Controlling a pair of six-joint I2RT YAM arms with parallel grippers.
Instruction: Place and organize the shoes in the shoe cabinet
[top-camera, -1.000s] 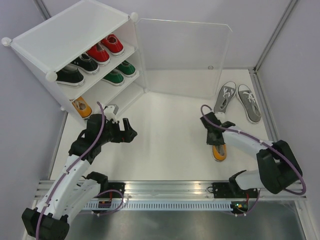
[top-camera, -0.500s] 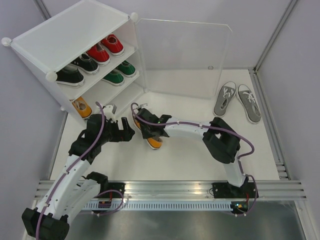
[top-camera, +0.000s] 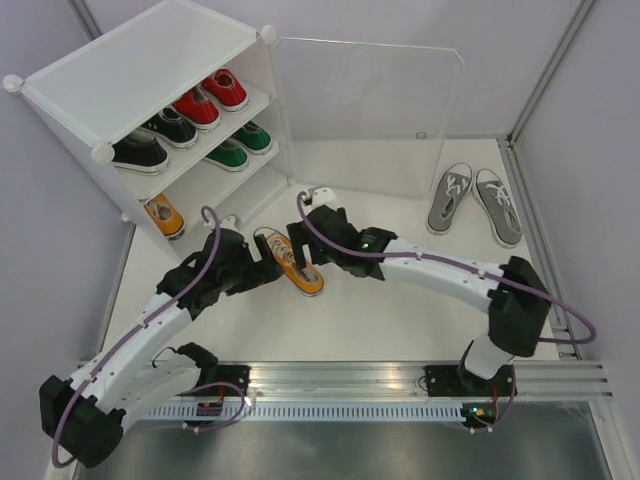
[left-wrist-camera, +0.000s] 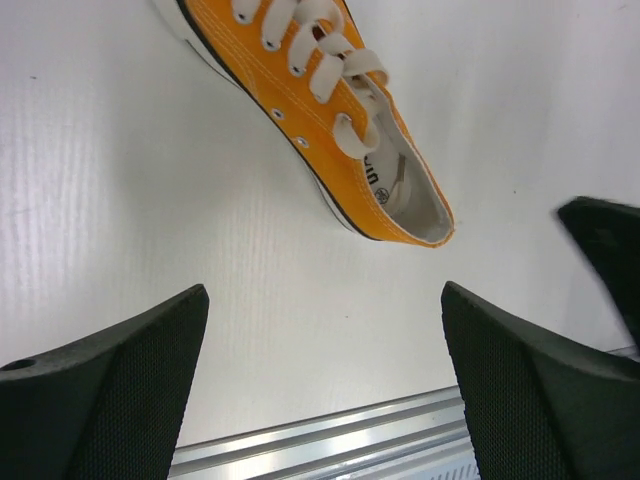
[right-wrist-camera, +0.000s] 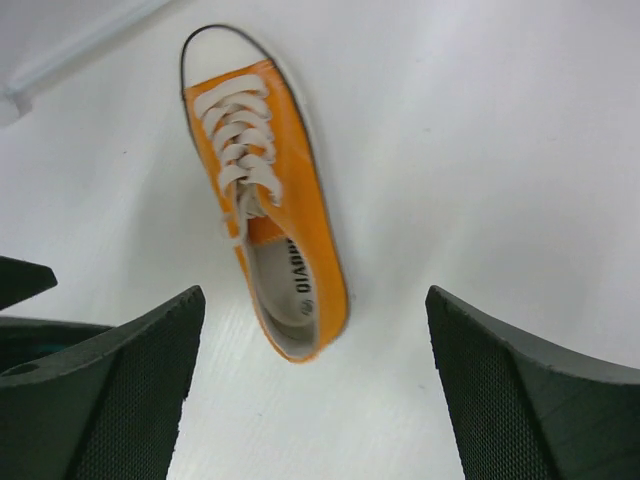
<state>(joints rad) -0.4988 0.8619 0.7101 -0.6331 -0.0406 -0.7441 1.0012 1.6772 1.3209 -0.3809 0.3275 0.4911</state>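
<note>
Here, the right arm (top-camera: 440, 270) reached low across the tabletop (top-camera: 400, 320) toward the left, right fingers (right-wrist-camera: 110, 390) spread wide over the orange shoe (top-camera: 290, 262), which lay flat near the cabinet (top-camera: 150, 60). The left arm (top-camera: 150, 320) was bent forward, left fingers (left-wrist-camera: 110, 380) spread by the shoe's heel.

A lone shoe (top-camera: 292, 265) lies mid-table (top-camera: 380, 320), before the shoe cabinet (top-camera: 150, 60); two shoes (top-camera: 450, 195) sit near the far right corner.
</note>
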